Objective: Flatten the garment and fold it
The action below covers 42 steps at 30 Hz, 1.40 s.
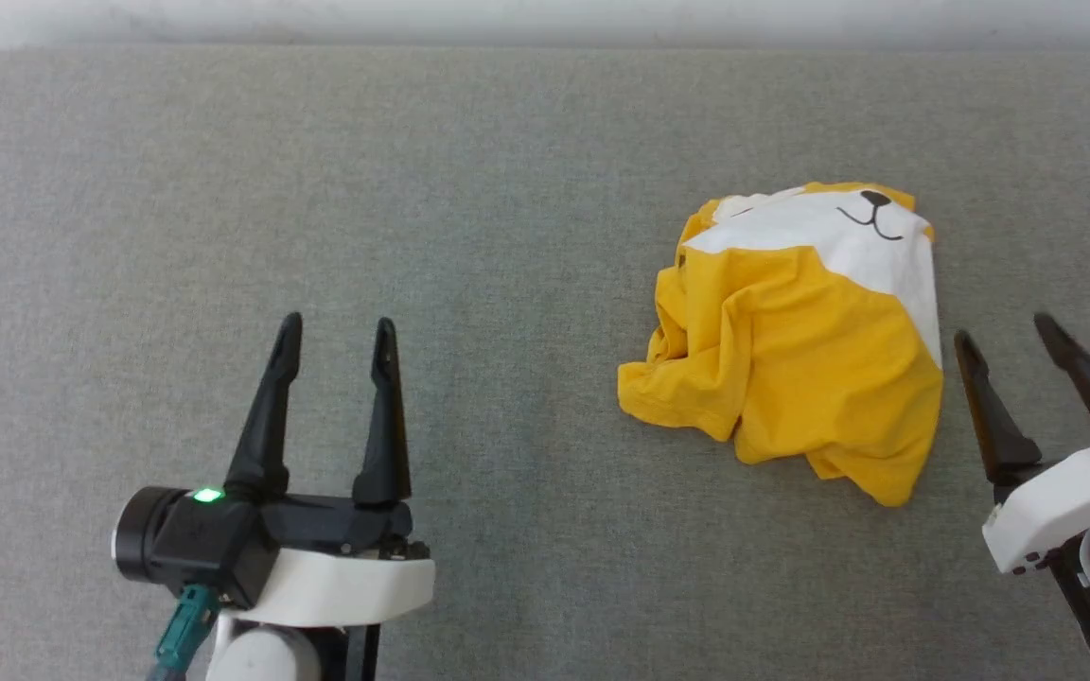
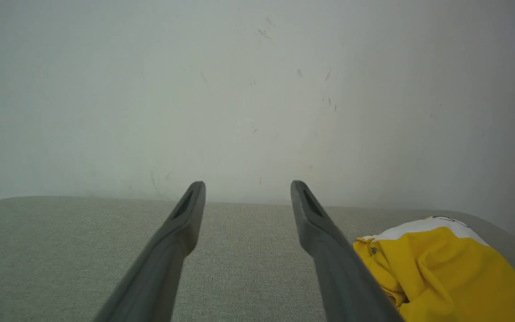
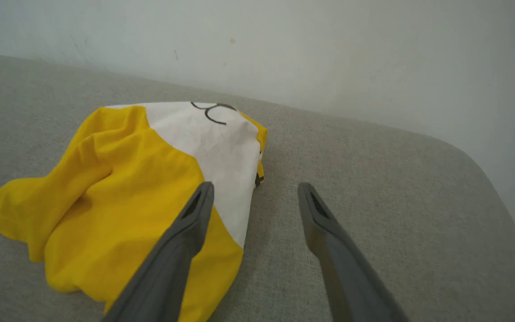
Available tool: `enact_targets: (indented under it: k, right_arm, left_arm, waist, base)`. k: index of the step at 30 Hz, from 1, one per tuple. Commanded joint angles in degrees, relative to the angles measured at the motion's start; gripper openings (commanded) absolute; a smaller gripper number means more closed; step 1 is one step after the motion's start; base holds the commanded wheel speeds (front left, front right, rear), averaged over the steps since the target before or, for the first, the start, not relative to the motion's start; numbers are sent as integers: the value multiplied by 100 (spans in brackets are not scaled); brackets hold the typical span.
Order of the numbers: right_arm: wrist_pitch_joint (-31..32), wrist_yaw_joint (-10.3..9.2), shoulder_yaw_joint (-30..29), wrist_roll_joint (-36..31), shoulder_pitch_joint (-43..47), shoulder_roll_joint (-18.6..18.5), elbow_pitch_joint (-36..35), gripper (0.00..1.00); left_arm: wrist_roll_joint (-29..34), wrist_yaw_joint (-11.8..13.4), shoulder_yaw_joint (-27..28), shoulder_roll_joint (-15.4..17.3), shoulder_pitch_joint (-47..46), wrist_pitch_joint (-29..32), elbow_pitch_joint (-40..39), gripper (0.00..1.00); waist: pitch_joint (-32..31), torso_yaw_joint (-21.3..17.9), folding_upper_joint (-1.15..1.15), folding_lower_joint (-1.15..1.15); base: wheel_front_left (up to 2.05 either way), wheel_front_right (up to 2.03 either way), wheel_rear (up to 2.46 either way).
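Although the task calls for flattening, the garment (image 1: 791, 350) lies as a crumpled heap on the right half of the grey fabric-covered table (image 1: 413, 189), and nothing holds it.

Head view: the heap's long axis runs from the white muzzle print at the far end to yellow folds at the near end. The right tool (image 1: 1004, 330) stands just beside its near right edge, jaws spread and empty. The left tool (image 1: 338, 324), likewise spread and empty, is well apart to the heap's left. Judgement: the right arm is the nearer for a first grasp.

Left wrist view: the left tool (image 2: 247, 185) points at the wall (image 2: 257, 89). The garment (image 2: 445, 268) sits off to its right, cut by the frame edge.

Right wrist view: the right tool (image 3: 256, 186) frames the right border of the garment (image 3: 128, 179), one finger seen against cloth; contact cannot be told. Sleeves, collar and hem cannot be told apart, and most of the print is folded under.
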Motion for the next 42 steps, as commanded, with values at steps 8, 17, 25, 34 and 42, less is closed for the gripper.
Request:
enact_targets:
  k: [8,17,25,34,42]
  right_arm:
    - [335,-11,177,409,-8,-343,900,100]
    - [82,-11,610,784,-403,-348,1748,0]
    - [-282,-11,-88,741,-732,-622,1358,0]
    - [441,-11,-299,434,-1354,-1243,-417,0]
    - [998,-11,2175,833,-1666,-957,-735,0]
  left_arm:
    - [204,-353,147,-375,-107,-28,182,100]
    - [307,-577,333,-532,-87,-28,315,100]
    - [316,-641,447,-581,46,-28,408,100]
    - [204,-642,468,-600,88,-28,440,100]
    - [15,-584,322,-602,38,-28,507,100]
  waist:
    - [305,432,0,-1]
    - [218,530,0,-1]
    - [-102,350,0,-1]
    - [-320,389,0,-1]
    - [-273,557,0,-1]
  base:
    - [0,0,0]
    - [0,0,0]
    - [0,0,0]
    - [0,0,0]
    - [0,0,0]
